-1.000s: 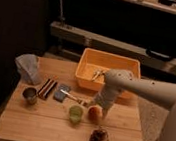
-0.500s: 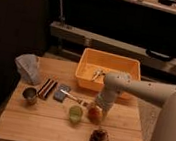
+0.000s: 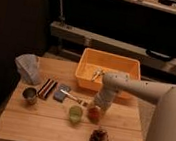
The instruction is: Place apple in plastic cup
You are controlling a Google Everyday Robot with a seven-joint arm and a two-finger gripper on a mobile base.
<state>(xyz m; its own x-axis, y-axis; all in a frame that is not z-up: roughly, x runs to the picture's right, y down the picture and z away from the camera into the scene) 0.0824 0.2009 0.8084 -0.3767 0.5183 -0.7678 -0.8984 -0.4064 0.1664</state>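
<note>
Presumably the apple (image 3: 93,115) handles as a light, rigid, smooth-skinned ball. It is likely to roll or slip if pinched off-centre, so take hold across its widest girth from above. It is about as wide as the plastic cup (image 3: 75,114), so entry will be tight and the thin cup may tip under side load.

The apple rests on the wooden table (image 3: 31,126). The plastic cup stands just beside it at 9 o'clock. The gripper (image 3: 97,107) sits at the apple's 12 o'clock, down at the fruit's top. Whether it is open or already clamped on the apple cannot be told.

The grape bunch (image 3: 98,137) lies near at 5 o'clock. The orange bin (image 3: 87,70) is at 12 o'clock.
</note>
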